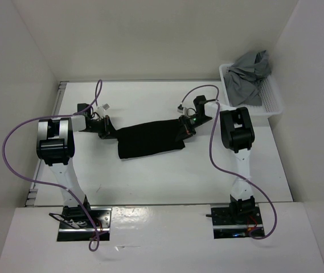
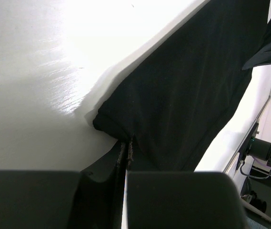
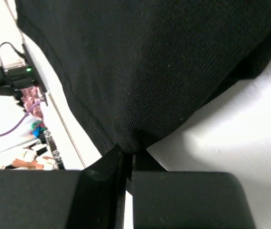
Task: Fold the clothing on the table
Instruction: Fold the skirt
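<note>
So the soft rectangular black fabric garment (image 1: 150, 139) sits around the middle of the big flat white surface (image 1: 150, 187), pulled out between the two arms. The left hand (image 1: 106, 128) is pinched shut on its left end and the right hand (image 1: 188, 125) is clamped shut on the right end. Its long axis runs left-right, with the right end tipped a bit toward the back wall. Looks like both grabs are set and the fold is next. My guess: lift one end, carry it over the other, keep the edges lined up.
</note>
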### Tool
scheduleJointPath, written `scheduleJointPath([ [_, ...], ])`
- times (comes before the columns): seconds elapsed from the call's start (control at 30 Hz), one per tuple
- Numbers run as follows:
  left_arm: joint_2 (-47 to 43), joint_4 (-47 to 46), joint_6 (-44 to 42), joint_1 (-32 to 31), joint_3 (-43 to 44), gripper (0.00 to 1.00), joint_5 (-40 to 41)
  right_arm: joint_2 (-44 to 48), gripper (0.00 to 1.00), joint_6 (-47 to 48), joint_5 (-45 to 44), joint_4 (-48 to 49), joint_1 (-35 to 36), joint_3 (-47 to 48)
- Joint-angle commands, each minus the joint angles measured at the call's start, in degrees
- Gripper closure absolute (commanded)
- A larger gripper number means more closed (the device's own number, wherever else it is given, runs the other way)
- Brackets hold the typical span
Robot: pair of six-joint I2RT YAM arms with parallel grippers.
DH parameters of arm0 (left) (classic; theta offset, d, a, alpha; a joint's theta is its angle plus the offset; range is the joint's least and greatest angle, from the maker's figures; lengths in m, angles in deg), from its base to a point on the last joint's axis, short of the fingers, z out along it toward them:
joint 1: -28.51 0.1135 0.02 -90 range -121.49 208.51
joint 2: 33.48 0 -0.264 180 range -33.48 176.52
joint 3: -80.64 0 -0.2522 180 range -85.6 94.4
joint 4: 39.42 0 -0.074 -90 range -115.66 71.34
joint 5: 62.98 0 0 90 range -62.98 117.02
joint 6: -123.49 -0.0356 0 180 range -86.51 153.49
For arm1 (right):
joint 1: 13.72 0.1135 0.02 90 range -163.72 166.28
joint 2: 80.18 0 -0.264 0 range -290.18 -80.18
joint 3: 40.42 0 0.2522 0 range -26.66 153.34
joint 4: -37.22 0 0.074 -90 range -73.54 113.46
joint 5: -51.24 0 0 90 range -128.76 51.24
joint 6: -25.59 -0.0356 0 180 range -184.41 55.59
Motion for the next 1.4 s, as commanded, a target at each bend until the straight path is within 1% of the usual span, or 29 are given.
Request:
scheduleJointPath([
  [0.0,1.0,1.3,-1.8,-0.1,-1.5,1.00,1.2,2.0,1.00,1.8,-15.5,1.8,0.7,0.0],
  [0.2,1.0,0.8,-1.2,-0.1,-1.0,1.00,1.2,8.3,1.00,0.8,-25.6,0.9,0.7,0.0],
  [0.4,1.5,0.8,-0.7,-1.2,-0.4,1.00,0.7,10.9,1.00,0.8,-33.9,-3.1,1.3,5.5],
  [0.6,2.7,0.2,0.4,-3.1,1.2,1.00,0.1,12.0,1.00,0.8,-42.2,-7.3,7.1,11.0],
  [0.83,2.7,0.2,1.0,-4.4,1.9,1.00,0.1,10.9,1.00,0.8,-48.8,-12.8,14.9,18.2],
  [1.07,2.7,0.2,1.0,-4.4,1.9,1.00,0.1,9.3,1.00,1.3,-53.0,-17.6,22.0,25.1],
  [1.23,2.7,0.2,1.0,-4.4,1.9,1.00,0.1,7.1,1.00,1.9,-53.5,-21.9,25.7,30.7],
  [1.37,2.7,0.2,1.0,-4.4,1.9,1.00,0.1,5.1,1.00,2.5,-53.5,-22.5,28.5,31.8],
])
